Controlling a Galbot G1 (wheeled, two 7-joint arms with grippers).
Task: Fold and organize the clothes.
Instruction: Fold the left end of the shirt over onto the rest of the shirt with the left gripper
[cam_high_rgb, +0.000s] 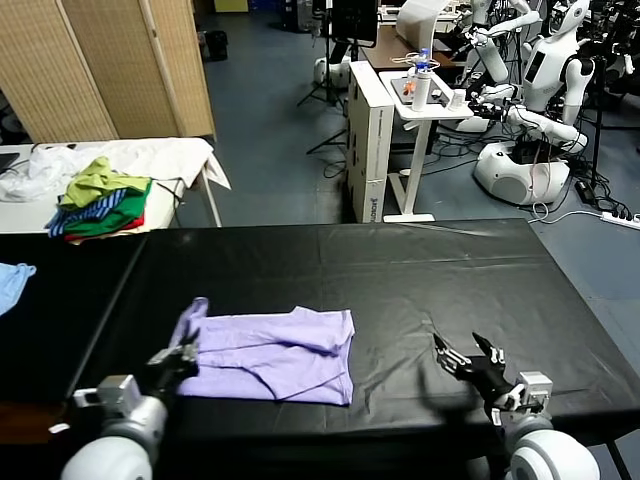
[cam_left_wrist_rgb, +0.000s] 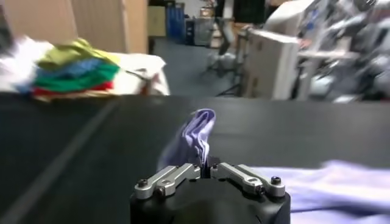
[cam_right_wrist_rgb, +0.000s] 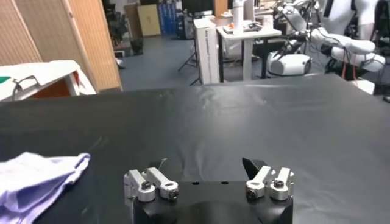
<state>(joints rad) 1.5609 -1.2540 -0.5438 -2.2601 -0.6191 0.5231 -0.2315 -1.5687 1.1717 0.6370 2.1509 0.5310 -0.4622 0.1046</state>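
We see a black desk (cam_high_rgb: 420, 260). Near its front-left corner, our left gripper (cam_high_rgb: 183, 357) is closed on the left edge of the T-shirt (cam_high_rgb: 275, 355), pinching a raised bunch of lavender cloth. The T-shirt lies partly folded along the front edge, left of centre. Near the front-right corner, our right gripper (cam_high_rgb: 468, 352) rests with fingers spread wide, holding nothing, well apart from the T-shirt.

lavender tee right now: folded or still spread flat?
Partly folded. The T-shirt lies doubled into a rough rectangle on the black table, its left end pinched up by the shut left claw.
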